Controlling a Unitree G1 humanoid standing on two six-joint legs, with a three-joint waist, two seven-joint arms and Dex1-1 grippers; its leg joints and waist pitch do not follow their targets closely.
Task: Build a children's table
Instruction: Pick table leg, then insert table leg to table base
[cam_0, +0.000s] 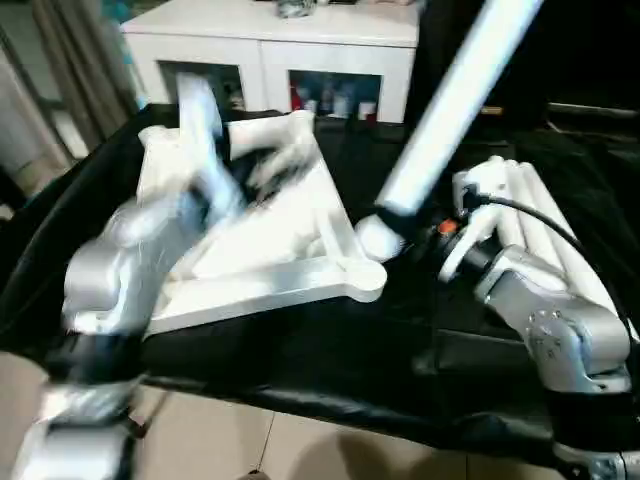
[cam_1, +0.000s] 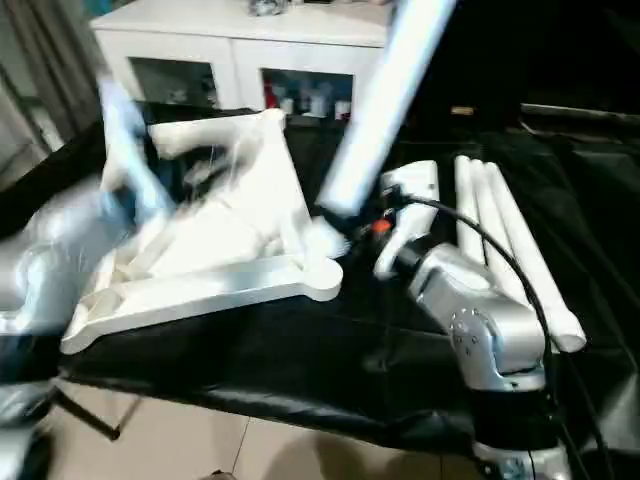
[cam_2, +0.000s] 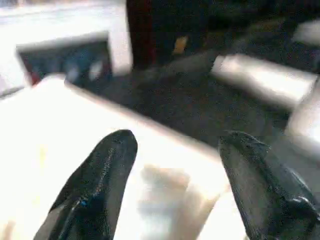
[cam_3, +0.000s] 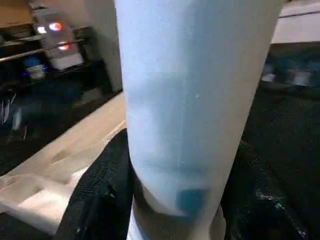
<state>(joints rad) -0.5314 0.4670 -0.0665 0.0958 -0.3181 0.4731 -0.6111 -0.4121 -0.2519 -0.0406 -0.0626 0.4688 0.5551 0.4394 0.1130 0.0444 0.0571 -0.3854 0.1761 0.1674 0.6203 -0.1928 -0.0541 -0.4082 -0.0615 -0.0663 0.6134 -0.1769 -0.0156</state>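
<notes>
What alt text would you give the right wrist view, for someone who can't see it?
The right gripper is closed on a white table leg, one black finger on each side, and the tube rises straight up the middle of the picture. Behind the leg lie the white tabletop, underside up, and the black-draped work table.

The right hand (cam_1: 350, 225) has one white leg (cam_1: 385, 100) clamped near its lower end, tilted up and away, foot just beside a tabletop (cam_1: 215, 255) corner. The tabletop lies underside up on the black-draped surface (cam_1: 300, 350). Three spare legs (cam_1: 510, 245) lie side by side to the right. The left arm (cam_1: 60, 250) blurs over the tabletop's far side.
</notes>
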